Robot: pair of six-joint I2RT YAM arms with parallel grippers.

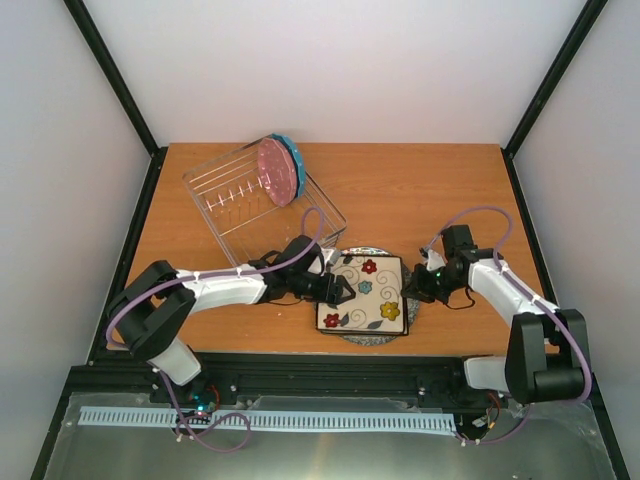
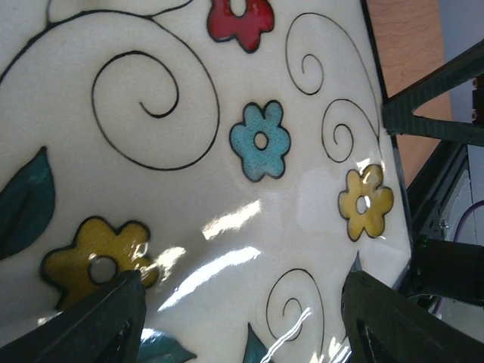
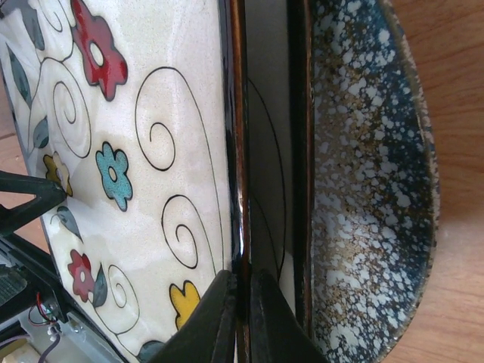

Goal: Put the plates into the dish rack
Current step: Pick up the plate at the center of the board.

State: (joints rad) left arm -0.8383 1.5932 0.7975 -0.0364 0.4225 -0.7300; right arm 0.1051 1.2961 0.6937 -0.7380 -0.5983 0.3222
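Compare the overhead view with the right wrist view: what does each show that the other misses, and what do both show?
Overhead only: the dish rack with a pink and a blue plate standing in it. Right wrist only: the right hand shut on the rim of the flowered plate, and a second square plate under it. Both: the flowered plate, the speckled plate and the left hand.

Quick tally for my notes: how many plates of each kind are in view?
square flowered plate: 2 (second underneath)
speckled round plate: 1
pink and blue plates in rack: 2
Total: 5
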